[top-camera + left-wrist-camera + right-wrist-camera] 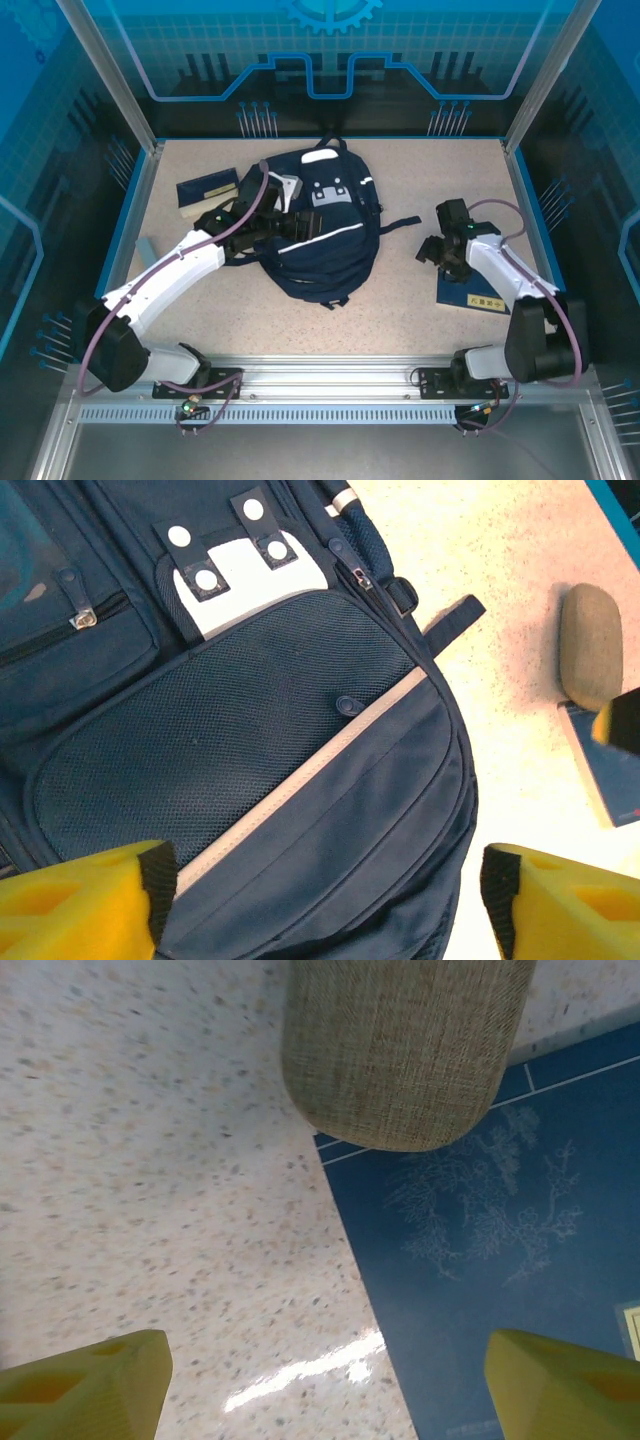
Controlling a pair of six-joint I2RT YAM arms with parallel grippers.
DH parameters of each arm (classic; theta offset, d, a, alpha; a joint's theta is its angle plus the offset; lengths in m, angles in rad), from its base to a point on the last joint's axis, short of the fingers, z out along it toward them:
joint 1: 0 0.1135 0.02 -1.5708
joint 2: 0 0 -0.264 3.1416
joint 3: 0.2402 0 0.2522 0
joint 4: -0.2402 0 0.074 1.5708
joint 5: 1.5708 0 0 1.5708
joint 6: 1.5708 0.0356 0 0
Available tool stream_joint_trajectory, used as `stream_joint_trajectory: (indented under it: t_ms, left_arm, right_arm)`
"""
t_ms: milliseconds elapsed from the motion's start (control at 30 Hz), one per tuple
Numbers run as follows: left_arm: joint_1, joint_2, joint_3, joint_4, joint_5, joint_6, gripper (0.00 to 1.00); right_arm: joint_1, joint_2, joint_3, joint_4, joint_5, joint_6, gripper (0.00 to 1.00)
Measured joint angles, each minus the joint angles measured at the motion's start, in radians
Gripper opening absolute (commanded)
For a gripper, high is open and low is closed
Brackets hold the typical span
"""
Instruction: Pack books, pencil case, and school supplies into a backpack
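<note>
Left hand [325, 900] spread over mesh-fronted backpack [250, 730], right hand [325, 1385] spread above woven pencil case [400, 1050], smooth book [480, 1260]

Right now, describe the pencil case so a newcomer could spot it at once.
Start at the central backpack and go to the right gripper beside it. Below that gripper lies a navy book; the pencil case sits at its edge. It alone is grey-green woven fabric with rounded ends.

The backpack [360, 820] is matt navy cloth with a coarse mesh panel [220, 720], the pencil case [405, 1050] rough grey weave, the book [500, 1260] cover smooth and matt — the speckled table [150, 1190] faintly glossy.
</note>
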Motion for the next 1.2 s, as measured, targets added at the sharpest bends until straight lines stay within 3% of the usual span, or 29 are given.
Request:
stream_joint_trajectory:
  t_ms: [300, 933, 1200]
  left_arm:
    - [0.000, -0.001, -0.006, -0.013, -0.053, -0.069, 0.97]
    - [0.000, 0.024, -0.006, -0.016, -0.064, -0.130, 0.99]
    - [0.000, 0.024, -0.006, -0.016, -0.060, -0.134, 0.99]
  right_arm:
    - [0.001, 0.143, 0.002, 0.044, -0.037, -0.007, 0.80]
    - [0.057, 0.145, -0.010, 0.037, -0.145, -0.023, 0.78]
    - [0.062, 0.126, 0.020, -0.025, -0.032, -0.034, 0.84]
